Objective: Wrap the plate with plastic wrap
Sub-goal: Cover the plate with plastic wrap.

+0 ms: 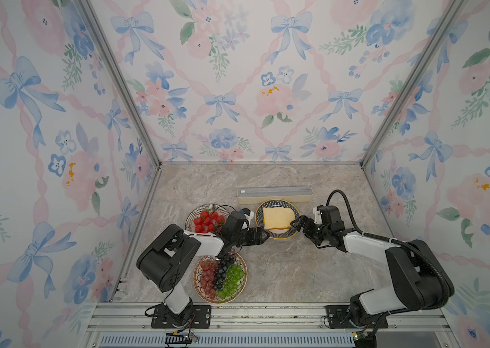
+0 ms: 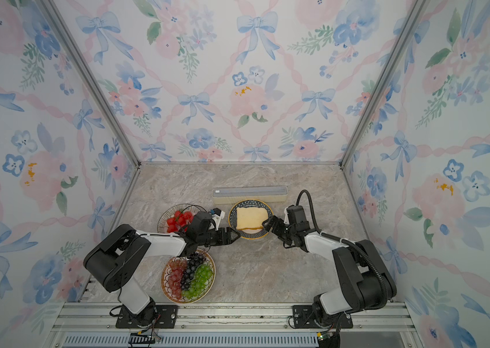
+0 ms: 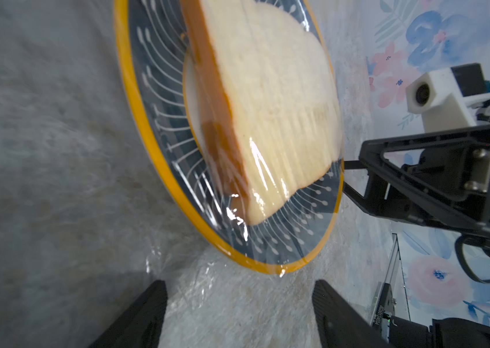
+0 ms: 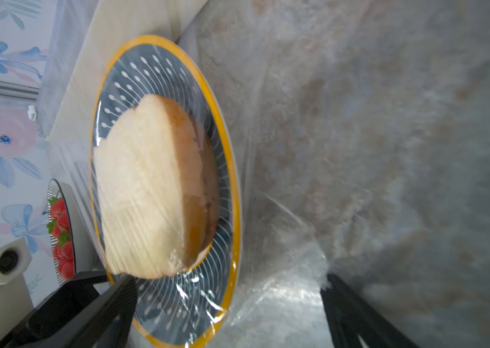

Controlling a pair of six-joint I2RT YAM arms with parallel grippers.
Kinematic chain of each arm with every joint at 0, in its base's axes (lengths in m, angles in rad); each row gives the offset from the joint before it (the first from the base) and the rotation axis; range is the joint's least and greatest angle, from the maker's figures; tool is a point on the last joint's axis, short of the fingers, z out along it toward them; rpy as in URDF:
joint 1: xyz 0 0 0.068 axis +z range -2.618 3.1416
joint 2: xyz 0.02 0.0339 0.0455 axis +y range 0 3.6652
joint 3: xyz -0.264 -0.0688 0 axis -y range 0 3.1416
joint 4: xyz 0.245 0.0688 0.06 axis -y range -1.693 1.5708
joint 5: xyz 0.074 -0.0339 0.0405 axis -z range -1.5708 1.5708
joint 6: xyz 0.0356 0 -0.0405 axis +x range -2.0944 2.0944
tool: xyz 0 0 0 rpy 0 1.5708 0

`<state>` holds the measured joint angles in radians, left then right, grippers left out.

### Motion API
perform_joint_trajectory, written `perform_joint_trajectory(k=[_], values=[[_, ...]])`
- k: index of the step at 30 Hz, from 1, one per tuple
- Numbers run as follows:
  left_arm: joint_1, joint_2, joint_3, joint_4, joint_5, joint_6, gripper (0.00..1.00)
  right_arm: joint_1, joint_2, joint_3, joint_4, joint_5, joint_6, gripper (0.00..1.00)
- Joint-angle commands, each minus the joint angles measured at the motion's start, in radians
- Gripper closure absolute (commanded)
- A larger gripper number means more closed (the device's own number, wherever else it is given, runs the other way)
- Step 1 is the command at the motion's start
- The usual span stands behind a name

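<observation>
Clear plastic wrap (image 3: 255,162) already covers plate (image 3: 159,99) w/ bread slice (image 3: 274,99), left gripper (image 3: 239,283) & right gripper (image 4: 228,301) both wide open, empty; loose edges prob. still need tucking.

Three plates are pictured on one desk (image 1: 283,271): a bread plate (image 1: 260,218) carrying one slice (image 1: 277,217), a strawberry plate (image 1: 195,211), and a grape plate (image 1: 244,283) bearing three bunches: red grapes (image 1: 207,275), dark grapes (image 1: 220,271) and green grapes (image 1: 233,275). One sheet of plastic wrap (image 3: 263,168) and one cream box (image 1: 274,195) are counted, alongside two arms: left arm (image 1: 204,241), right arm (image 1: 364,242).
</observation>
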<state>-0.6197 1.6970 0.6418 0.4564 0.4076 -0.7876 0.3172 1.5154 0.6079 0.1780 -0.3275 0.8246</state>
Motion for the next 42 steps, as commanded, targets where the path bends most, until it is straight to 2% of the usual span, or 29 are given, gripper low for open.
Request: perform_joint_trajectory(k=[1,11,16,25,29,36,42], values=[[-0.007,0.037,0.010,0.050,0.044,-0.045,0.21,0.012,0.081,0.006,0.077,-0.026,0.062,0.03],[-0.008,0.091,0.119,0.099,0.061,-0.052,0.23,0.039,0.172,0.071,0.216,-0.096,0.145,0.03],[-0.005,0.103,0.148,0.100,0.057,-0.046,0.23,0.037,0.145,0.098,0.120,-0.072,0.094,0.03],[0.071,0.050,0.049,0.100,-0.001,-0.032,0.23,-0.014,0.058,0.073,-0.088,0.013,-0.004,0.03],[0.089,0.060,0.055,0.100,0.025,-0.017,0.23,-0.008,0.058,0.089,-0.106,0.010,-0.014,0.03],[0.060,0.119,0.142,0.100,0.094,-0.006,0.24,0.052,0.090,0.178,-0.115,-0.008,-0.008,0.03],[0.018,0.111,0.151,0.099,0.103,0.002,0.25,0.057,0.042,0.186,-0.177,0.010,-0.037,0.03]])
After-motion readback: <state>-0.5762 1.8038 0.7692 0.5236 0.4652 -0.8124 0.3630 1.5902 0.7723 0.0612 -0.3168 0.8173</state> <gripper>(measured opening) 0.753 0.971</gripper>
